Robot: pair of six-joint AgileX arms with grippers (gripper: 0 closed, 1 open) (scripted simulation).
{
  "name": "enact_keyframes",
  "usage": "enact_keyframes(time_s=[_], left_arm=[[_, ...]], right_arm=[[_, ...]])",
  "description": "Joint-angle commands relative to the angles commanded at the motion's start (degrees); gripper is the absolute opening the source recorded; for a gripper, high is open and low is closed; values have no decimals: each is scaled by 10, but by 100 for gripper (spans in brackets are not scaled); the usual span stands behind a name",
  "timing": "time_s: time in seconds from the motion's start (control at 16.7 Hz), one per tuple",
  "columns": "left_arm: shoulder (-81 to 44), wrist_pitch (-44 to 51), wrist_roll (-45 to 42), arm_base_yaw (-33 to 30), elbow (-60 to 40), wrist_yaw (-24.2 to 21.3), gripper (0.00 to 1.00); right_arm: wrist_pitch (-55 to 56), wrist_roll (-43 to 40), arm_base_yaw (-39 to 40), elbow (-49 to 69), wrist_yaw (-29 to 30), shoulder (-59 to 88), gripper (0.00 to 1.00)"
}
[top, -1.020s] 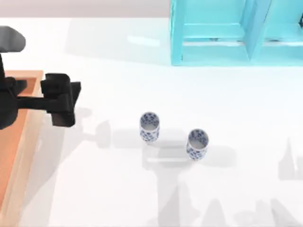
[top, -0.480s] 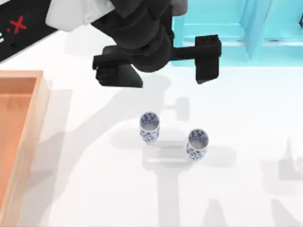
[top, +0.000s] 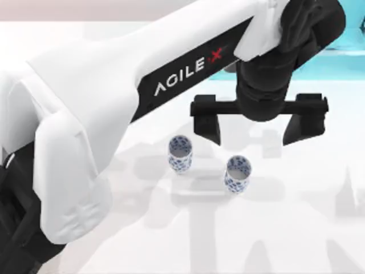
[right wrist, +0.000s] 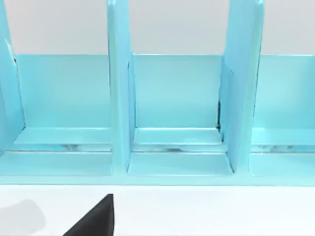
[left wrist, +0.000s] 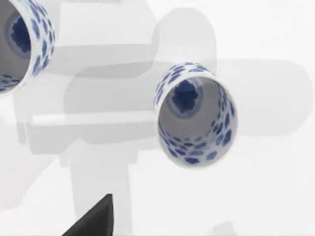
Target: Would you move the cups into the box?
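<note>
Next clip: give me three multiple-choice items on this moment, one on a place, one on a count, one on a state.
1. The left claw hangs over:
A. the right-hand cup
B. a wooden box
C. the table's left edge

2. How many cups stand on the table?
A. one
B. two
C. three

3. The left claw's fingers are:
A. shut on a cup
B. spread open, holding nothing
C. shut and empty

Answers: 1 A, its fingers straddle the space just behind the right-hand cup. 2 B, that cup plus the left-hand cup on the white table. 3 B, the fingers stand wide apart, both cups untouched.
</note>
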State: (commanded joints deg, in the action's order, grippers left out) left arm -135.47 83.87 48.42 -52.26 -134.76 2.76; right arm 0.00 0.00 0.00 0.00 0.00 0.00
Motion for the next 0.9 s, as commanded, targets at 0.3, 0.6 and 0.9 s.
enact_keyframes(time_s=[0.3,0.6,0.9], left_arm=[[-53,46,31,-13,-80,14,100],[-53,45,30,-10,-79,13,100],[-51,-19,26,-8,-13,13,100]], right_arm=[[0,0,0,0,0,0,100],[0,0,0,0,0,0,100],[0,0,0,0,0,0,100]])
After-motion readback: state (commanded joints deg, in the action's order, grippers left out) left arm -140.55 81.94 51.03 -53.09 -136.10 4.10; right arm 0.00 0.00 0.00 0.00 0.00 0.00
